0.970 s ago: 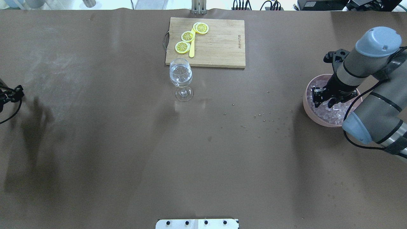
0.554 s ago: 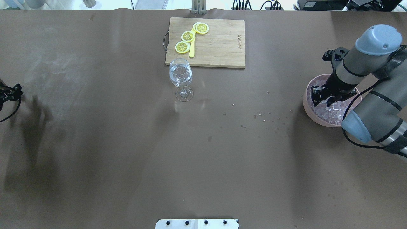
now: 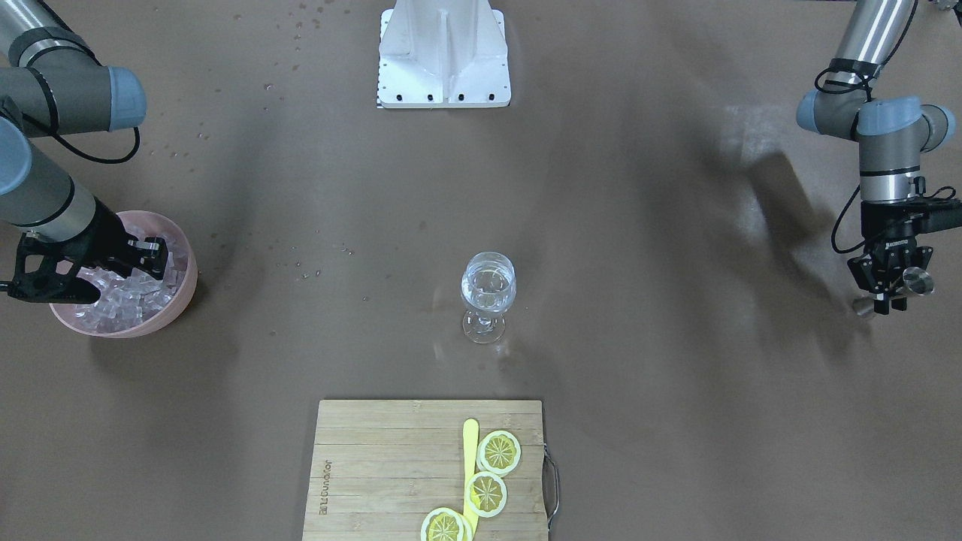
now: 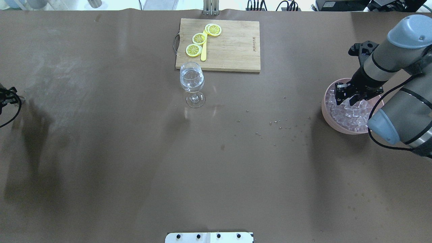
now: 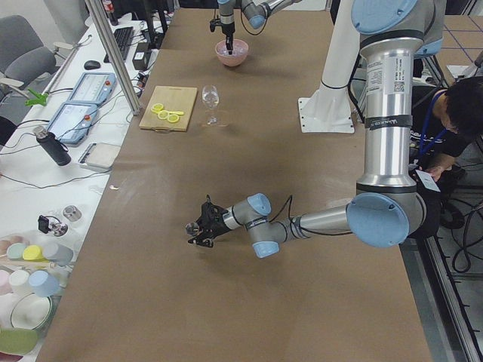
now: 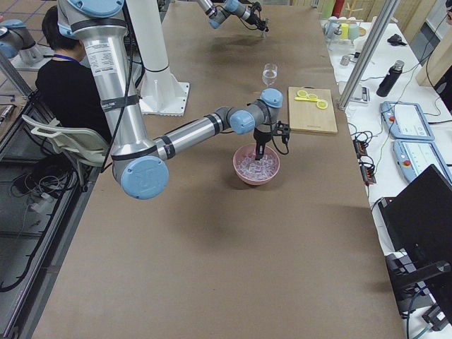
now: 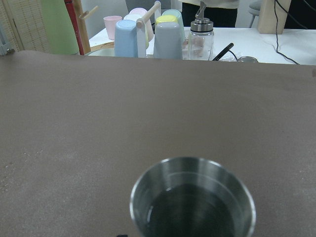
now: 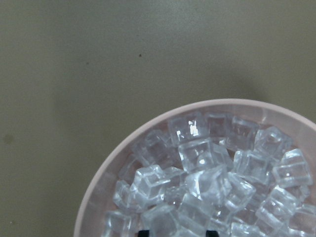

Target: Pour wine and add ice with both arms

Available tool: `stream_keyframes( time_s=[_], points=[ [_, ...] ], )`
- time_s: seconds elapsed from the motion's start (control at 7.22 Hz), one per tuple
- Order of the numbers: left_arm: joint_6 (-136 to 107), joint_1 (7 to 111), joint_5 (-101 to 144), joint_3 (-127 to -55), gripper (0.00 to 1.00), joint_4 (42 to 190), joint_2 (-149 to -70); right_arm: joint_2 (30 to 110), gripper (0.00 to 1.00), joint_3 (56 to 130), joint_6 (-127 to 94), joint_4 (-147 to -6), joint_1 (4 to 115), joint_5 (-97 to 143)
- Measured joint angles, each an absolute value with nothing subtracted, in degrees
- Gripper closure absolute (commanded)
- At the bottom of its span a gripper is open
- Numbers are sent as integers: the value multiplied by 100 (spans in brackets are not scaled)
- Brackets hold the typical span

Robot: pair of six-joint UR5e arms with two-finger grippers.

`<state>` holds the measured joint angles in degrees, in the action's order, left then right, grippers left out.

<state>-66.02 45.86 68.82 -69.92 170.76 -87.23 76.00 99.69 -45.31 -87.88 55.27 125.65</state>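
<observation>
Right gripper (image 4: 347, 97) has shifted toward the far side of the pink bowl (image 4: 326, 118), low over the ice (image 8: 202, 163) to pick a cube, though I can't tell its grip; my left gripper (image 3: 894, 289) has stayed in place, clamping the steel cup (image 7: 192, 212) upright so nothing spills, well apart from the wine glass (image 4: 191, 81).

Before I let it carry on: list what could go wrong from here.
The metal cup in the left hand holds liquid, far from the wine glass; it might slosh on the way. A cube of ice could slip from the right hand on the way to the glass; drops already lie between.
</observation>
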Motion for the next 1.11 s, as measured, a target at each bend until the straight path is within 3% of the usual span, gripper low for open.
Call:
stream_keyframes(
  time_s=[0.28,0.55,1.11],
  points=[
    [-6577,4640,6884,-7012,74,17083,-8756,7646,78,9982,-4297,-8789,5580,12570],
    [-6558,4723,6910,-7040,74,17089,-8757,7711,50,9983,-4187,-8787,5607,12545],
    [-6410,4914,6936,-7389,74,17051,-8743,7748,50,9909,-4230,-8780,5588,12485]
  ],
)
